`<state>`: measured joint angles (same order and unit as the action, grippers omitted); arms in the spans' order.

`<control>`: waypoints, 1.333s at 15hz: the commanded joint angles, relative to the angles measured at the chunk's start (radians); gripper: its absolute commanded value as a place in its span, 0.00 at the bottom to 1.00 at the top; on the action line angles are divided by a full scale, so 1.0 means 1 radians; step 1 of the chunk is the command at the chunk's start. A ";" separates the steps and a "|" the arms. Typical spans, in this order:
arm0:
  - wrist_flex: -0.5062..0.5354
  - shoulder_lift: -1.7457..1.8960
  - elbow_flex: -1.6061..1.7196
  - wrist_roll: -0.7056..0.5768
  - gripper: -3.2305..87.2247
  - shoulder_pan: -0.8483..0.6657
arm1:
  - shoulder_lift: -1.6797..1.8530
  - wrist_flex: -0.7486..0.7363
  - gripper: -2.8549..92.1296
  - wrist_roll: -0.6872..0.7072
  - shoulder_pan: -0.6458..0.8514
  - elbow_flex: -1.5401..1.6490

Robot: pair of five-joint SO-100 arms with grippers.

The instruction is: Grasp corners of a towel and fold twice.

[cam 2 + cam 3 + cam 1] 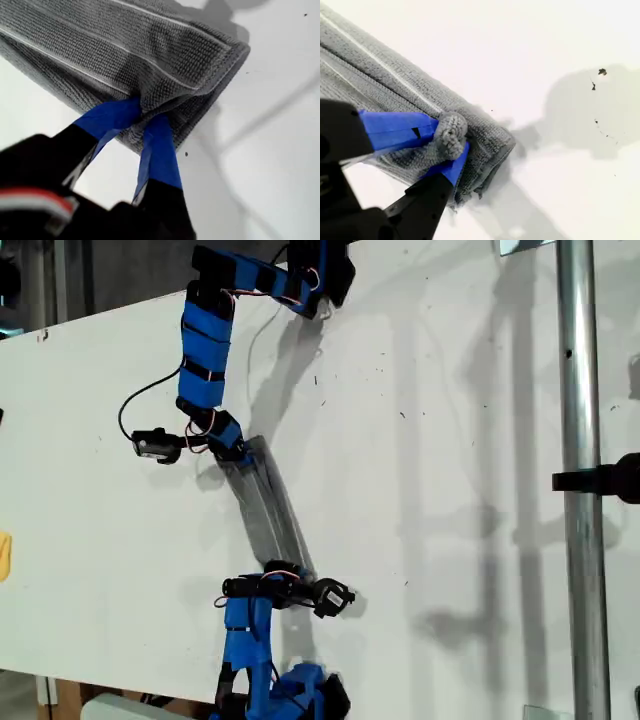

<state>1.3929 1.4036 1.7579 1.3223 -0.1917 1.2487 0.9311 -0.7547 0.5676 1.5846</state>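
In the exterior view, two blue arms are holding the towel (266,508) stretched between them above the white table (450,490), one at each end; which arm is which cannot be told here. A fold appears under way, and the next move calls for opening both grippers and letting the towel go. In the first wrist view, my first gripper (142,117) is clenching bunched towel edge. In the second wrist view, my second gripper (451,139) is pinching a rounded corner (451,131).

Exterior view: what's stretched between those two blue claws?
The grey towel, bunched into a narrow strip, spans from one gripper to the other; each holds an end.
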 commanded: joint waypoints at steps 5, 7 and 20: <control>-0.048 0.012 0.133 -0.026 0.23 -0.103 | -0.040 -0.005 0.03 -0.028 0.048 -0.020; -0.017 0.028 0.164 -0.006 0.37 -0.120 | -0.015 0.031 0.09 -0.028 0.054 -0.025; 0.133 1.058 0.512 0.161 0.40 0.021 | 0.647 0.288 0.40 -0.112 0.247 0.408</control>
<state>1.5616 2.2273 2.2304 1.4742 -0.2102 1.7319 1.1950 -0.8406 0.7900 1.9374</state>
